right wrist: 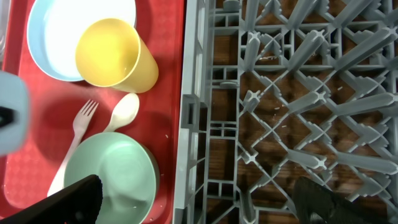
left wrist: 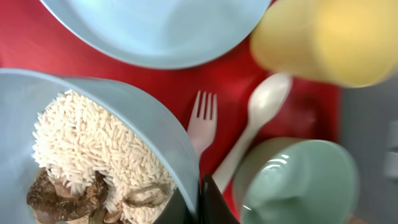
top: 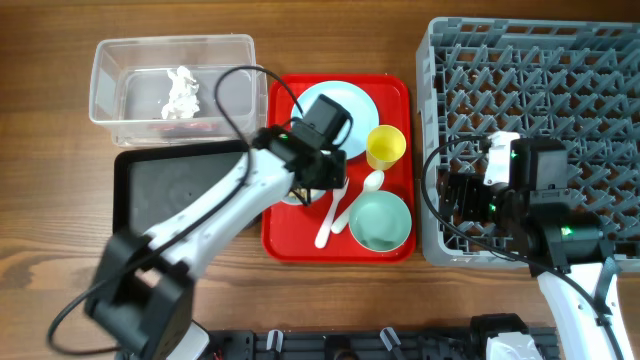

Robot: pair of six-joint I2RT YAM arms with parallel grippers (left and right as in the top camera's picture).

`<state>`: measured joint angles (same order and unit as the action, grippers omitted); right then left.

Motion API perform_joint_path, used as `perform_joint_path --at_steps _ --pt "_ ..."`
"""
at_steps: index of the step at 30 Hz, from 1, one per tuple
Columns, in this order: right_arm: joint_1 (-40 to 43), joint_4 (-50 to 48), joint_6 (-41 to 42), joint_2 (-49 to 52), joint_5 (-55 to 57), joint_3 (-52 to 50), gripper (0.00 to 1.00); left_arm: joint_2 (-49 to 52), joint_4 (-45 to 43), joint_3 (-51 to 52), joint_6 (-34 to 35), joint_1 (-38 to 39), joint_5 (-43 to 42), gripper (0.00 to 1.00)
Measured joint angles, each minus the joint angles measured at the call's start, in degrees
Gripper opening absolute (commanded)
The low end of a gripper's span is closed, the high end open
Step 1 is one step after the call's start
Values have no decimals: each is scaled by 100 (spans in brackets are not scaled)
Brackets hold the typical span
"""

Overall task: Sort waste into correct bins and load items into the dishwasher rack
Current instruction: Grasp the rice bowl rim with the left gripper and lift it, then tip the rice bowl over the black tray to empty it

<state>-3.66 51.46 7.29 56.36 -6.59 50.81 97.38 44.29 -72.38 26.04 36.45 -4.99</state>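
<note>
My left gripper (left wrist: 202, 200) is shut on the rim of the pale blue bowl (left wrist: 155, 134), which holds white rice and brownish food scraps (left wrist: 68, 196). In the overhead view this gripper (top: 312, 183) is over the red tray's left part and hides most of the bowl. The pale blue plate (top: 340, 105), yellow cup (top: 386, 146), white spoon (top: 366, 190), white fork (top: 328, 222) and mint-green bowl (top: 380, 221) sit on the red tray. My right gripper (right wrist: 199, 202) is open and empty over the left rim of the grey dishwasher rack (top: 545, 100).
The clear tub (top: 125, 95) at the back left holds crumpled tissue (top: 183, 92). The black tray (top: 165, 190) lies in front of it, beside the red tray (top: 395, 85). The rack stands right against the red tray.
</note>
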Motion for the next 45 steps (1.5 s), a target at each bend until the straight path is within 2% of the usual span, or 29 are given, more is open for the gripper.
perform_joint_path --at_steps 4,8,13,16,17,20,25,31,45 --pt "0 2 0 0 -2 0 99 -789 496 -2 0 -824 -111 4" --pt "0 -2 0 0 -2 0 100 -922 901 13 -81 -2090 -446 4" --pt "0 -2 0 2 -2 0 100 -922 752 372 -785 -3762 -1832 4" --pt "0 0 0 0 -2 2 100 -890 551 909 -1440 -4813 -3010 4" --pt "0 2 0 0 -2 0 100 -798 494 1123 -1762 -5198 -3628 4" --pt "0 0 0 0 -2 0 100 -409 476 1405 -2382 -5821 -4889 4" --pt "0 2 0 2 -2 2 100 415 468 1497 -2957 -6332 -6618 4" --pt "0 22 0 0 -2 2 100 695 505 1510 -2870 -6629 -8039 4" --pt "0 24 0 0 -2 2 100 695 581 1513 -2575 -6876 -8345 4"
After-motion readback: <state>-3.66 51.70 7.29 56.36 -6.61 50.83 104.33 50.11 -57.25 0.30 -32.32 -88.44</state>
